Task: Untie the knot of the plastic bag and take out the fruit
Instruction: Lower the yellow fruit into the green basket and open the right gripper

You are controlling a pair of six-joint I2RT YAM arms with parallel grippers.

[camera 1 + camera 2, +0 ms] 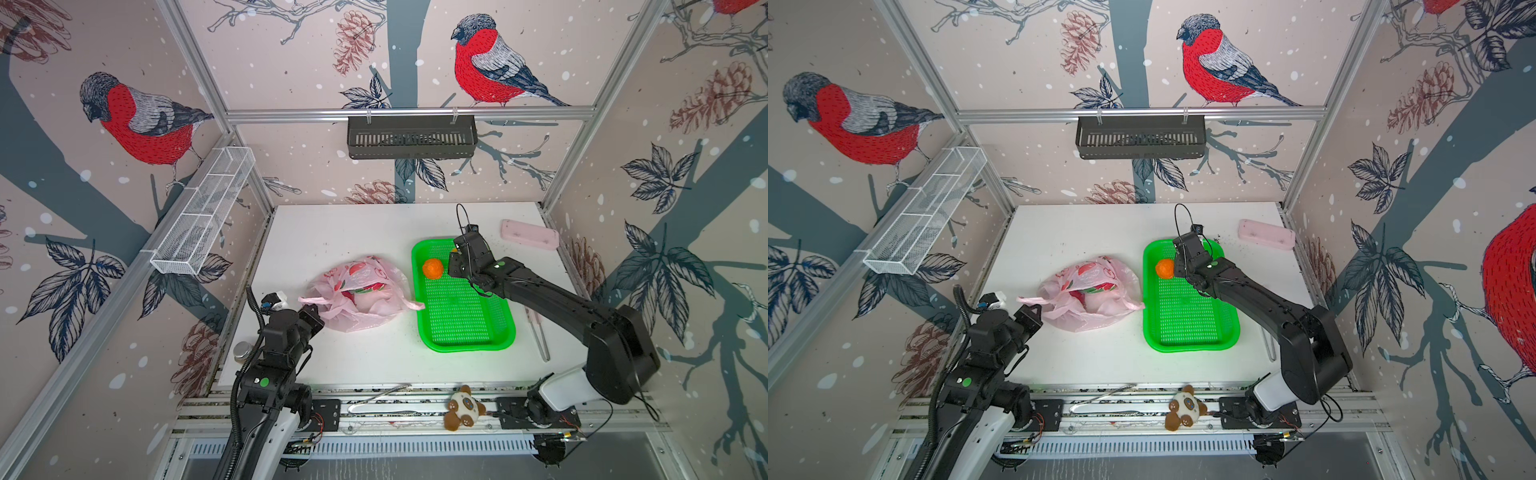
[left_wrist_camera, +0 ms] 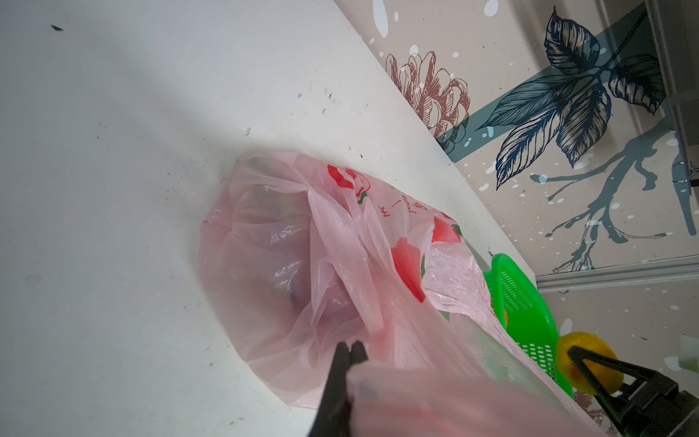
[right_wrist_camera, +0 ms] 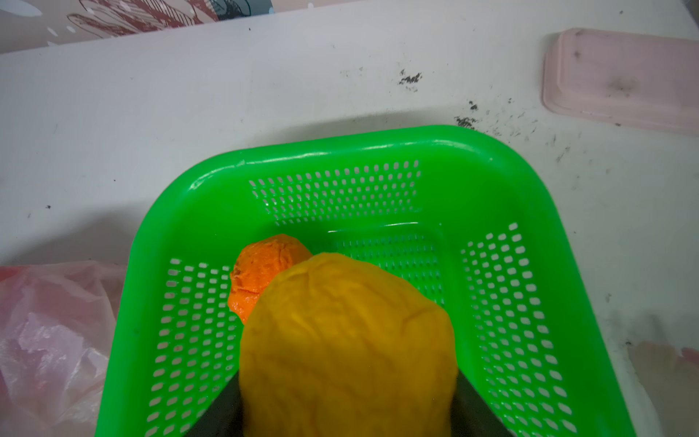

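Nearest, on the front rail, short of the perforated bright green plastic basket (image 1: pixel 469 345) (image 1: pixel 1187 347): a brown-and-white plush toy (image 1: pixel 463 409). To the basket's near left, the left gripper (image 1: pixel 308 309), fingers (image 2: pixel 337 374) pressed together on a stretched handle loop of the thin translucent pink plastic bag with red fruit prints (image 1: pixel 361 299) (image 1: pixel 1090 295). Bag slumped on the white tabletop (image 1: pixel 332 232) just left of the basket, mouth gaping, second handle tip reaching the basket's left rim. Something reddish inside, behind the film; cannot tell which fruit. Just right of the basket, a thin pale rod-like tool (image 1: pixel 539 338). In the basket's far left corner, a round deep-orange citrus (image 1: pixel 433 268) (image 1: pixel 1165 268), loose on the mesh floor. Right beside it, at the basket's far end, the right gripper (image 1: pixel 453 257), fingers spread moderately wide around a second, yellower round citrus (image 3: pixel 348 340); touching the mesh or not, cannot tell. Beyond the basket's far right corner, a solid pale-pink rectangular block (image 1: pixel 530 235), apart from it, dark crumbs between.

In both top views, held citrus almost wholly hidden under the right wrist; plain in both wrist views, in the right one large in front and covering part of the loose citrus. In the left wrist view, the pinch on the handle up close, plus the held citrus between black fingers past the basket's edge.
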